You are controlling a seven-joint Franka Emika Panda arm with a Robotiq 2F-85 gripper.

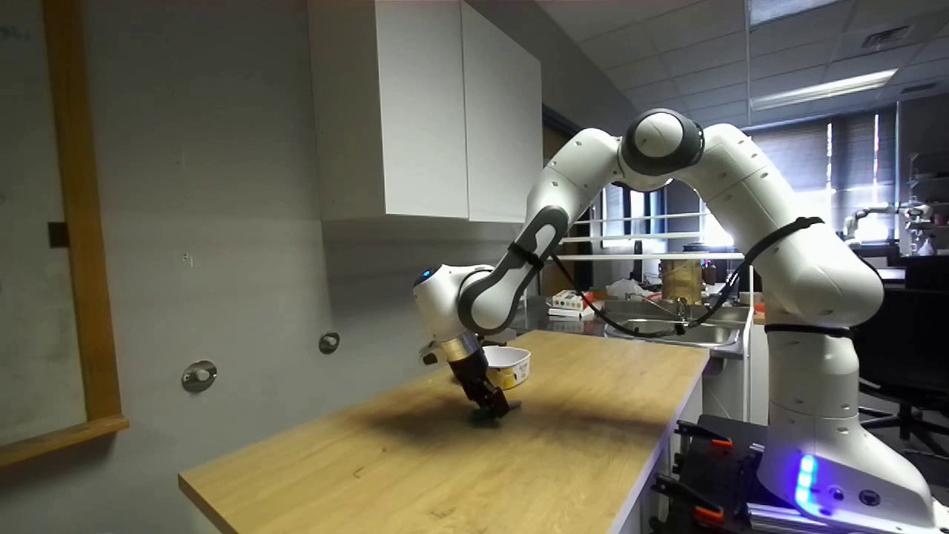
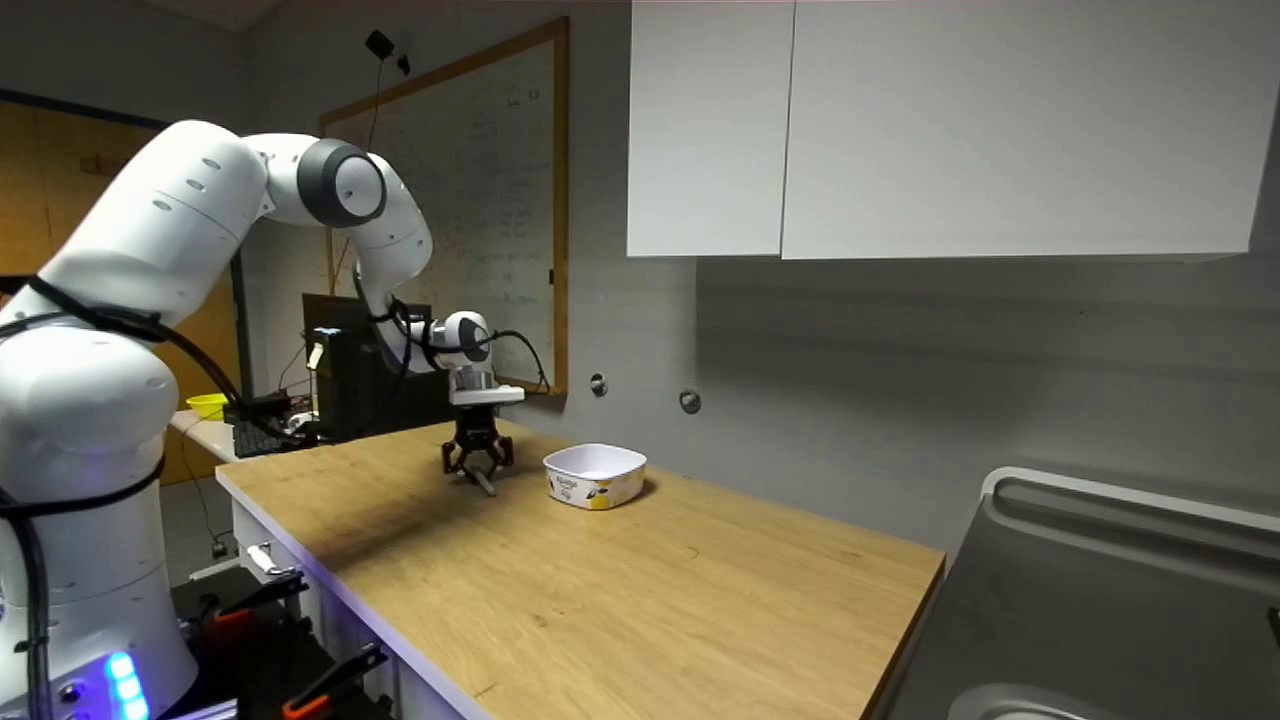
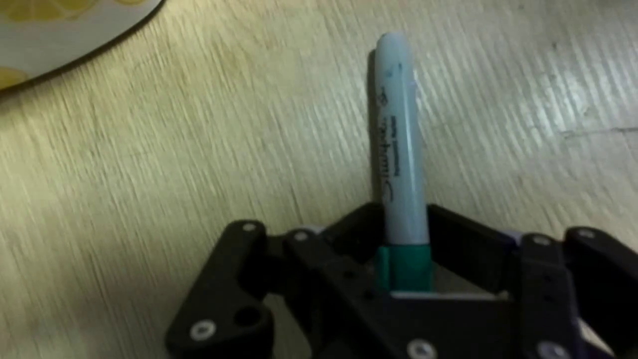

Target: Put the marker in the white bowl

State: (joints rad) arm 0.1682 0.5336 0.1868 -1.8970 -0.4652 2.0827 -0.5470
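The marker (image 3: 401,149) has a whitish-grey body with dark print and a green cap. It also shows in both exterior views (image 1: 514,405) (image 2: 483,482). My gripper (image 3: 406,224) has its fingers against both sides of the marker, near where body and cap meet. The gripper (image 1: 495,408) points down at table level, and it shows there in both exterior views (image 2: 478,468). The marker lies at or just above the table; I cannot tell which. The white bowl (image 2: 595,485) with lemon print stands upright close beside the gripper. The bowl's side shows in the wrist view (image 3: 75,42) at top left.
The wooden table (image 2: 640,590) carries the bowl and marker. A wall (image 1: 245,297) runs along its back edge. White cabinets (image 1: 422,111) hang above the table. A sink (image 1: 682,334) lies beyond the table's end. Orange-handled clamps (image 1: 704,437) sit by the robot base.
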